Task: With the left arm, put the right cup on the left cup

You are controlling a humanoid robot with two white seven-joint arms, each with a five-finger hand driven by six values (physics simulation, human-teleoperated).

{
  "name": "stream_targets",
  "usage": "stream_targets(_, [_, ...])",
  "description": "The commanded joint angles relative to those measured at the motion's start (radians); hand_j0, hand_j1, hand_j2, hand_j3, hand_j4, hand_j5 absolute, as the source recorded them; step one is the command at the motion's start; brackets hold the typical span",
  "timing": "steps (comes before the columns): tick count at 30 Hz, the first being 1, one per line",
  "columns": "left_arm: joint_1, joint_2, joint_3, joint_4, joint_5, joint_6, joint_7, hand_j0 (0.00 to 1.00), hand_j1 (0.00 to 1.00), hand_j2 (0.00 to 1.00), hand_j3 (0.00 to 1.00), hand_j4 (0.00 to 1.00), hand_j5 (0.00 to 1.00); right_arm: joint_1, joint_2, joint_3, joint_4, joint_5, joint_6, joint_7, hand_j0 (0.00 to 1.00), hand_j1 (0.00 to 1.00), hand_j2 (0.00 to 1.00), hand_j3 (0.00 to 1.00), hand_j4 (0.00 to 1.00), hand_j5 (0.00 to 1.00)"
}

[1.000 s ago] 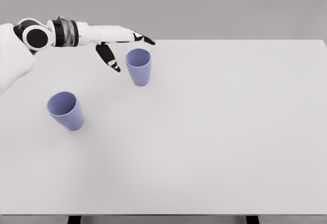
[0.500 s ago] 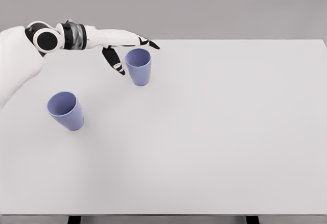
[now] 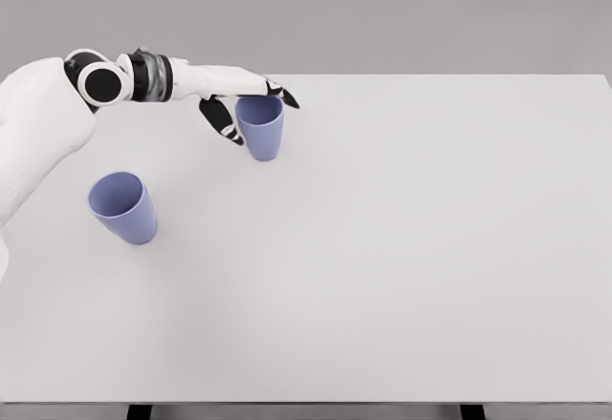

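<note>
the left robot hand (image 3: 241,97) has been brought against the right cup (image 3: 260,125) on the tabletop (image 3: 411,248), fingers spread, nothing grasped yet; the left cup (image 3: 122,207) waits well apart

Bare table (image 3: 411,248) lies between right cup (image 3: 260,128) and left cup (image 3: 124,208); nothing blocks passage.

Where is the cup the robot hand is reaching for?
In the head view, the right cup stands upright near the table's far left edge, right beside the left hand, up and right of the left cup.
</note>
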Motion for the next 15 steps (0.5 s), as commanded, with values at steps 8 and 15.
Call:
stream_targets(8, [0.008, 0.010, 0.032, 0.001, 0.010, 0.002, 0.000, 0.68, 0.68, 0.68, 0.68, 0.68, 0.68, 0.002, 0.000, 0.000, 0.000, 0.000, 0.000, 0.000, 1.00, 1.00, 1.00, 1.00, 1.00, 1.00])
stream_targets(15, [0.011, 0.014, 0.035, -0.008, 0.013, 0.002, 0.000, 0.65, 0.65, 0.65, 0.65, 0.65, 0.65, 0.002, 0.000, 0.000, 0.000, 0.000, -0.001, 0.000, 1.00, 1.00, 1.00, 1.00, 1.00, 1.00])
